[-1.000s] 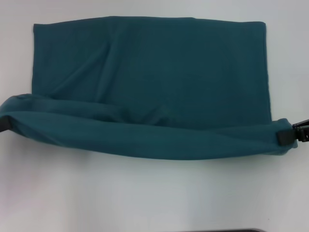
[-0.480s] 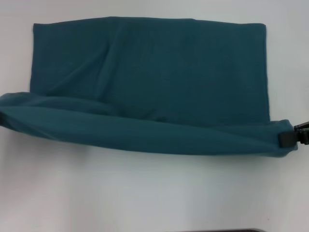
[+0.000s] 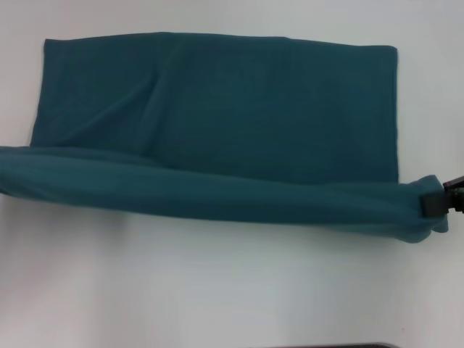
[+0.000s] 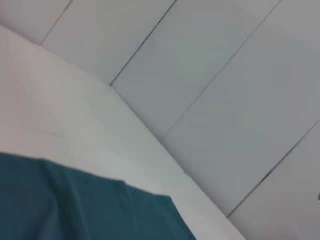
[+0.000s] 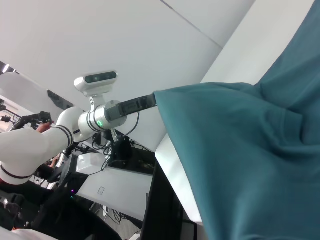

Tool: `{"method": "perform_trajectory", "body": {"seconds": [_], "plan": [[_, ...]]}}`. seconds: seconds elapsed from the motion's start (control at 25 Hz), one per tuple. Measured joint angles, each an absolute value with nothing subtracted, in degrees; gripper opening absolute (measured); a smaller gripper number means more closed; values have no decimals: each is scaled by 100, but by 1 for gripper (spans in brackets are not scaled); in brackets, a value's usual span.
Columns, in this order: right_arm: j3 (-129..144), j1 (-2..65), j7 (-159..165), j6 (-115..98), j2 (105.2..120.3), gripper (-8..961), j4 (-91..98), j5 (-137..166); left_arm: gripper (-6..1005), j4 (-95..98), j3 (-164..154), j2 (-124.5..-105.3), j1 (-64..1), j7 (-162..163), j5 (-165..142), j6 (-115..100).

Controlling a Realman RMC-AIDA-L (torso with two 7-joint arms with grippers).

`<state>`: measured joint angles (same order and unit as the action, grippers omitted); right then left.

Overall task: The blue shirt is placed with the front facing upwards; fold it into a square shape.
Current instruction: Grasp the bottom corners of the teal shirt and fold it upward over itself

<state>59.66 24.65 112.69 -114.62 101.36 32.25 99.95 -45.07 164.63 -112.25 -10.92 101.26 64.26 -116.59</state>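
A plain white surface (image 3: 217, 290) fills the head view, with a thin dark strip (image 3: 326, 346) at the bottom edge. In the left wrist view, pale wall panels (image 4: 225, 100) with dark seams fill the upper right. Lower left of the right wrist view: a cluttered white bench (image 5: 115, 185) with black cables (image 5: 120, 147).

A stretch of the blue shirt (image 4: 85, 205) is seen along one edge of the left wrist view, its hem lying on the white table (image 4: 75, 120). Beyond the table's edge, a pale grey panelled surface (image 4: 225, 85) crossed by thin dark seams is shown. No fingers of the arm's own gripper are shown.
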Motion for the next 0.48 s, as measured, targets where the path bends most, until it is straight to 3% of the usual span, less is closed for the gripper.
{"method": "perform_trajectory", "body": {"seconds": [0.48], "plan": [[6241,2338,11319,-11466,10108,38,3416,9543,7,-4555,16188,-11139,-1573,10156,6749,-11679]]}}
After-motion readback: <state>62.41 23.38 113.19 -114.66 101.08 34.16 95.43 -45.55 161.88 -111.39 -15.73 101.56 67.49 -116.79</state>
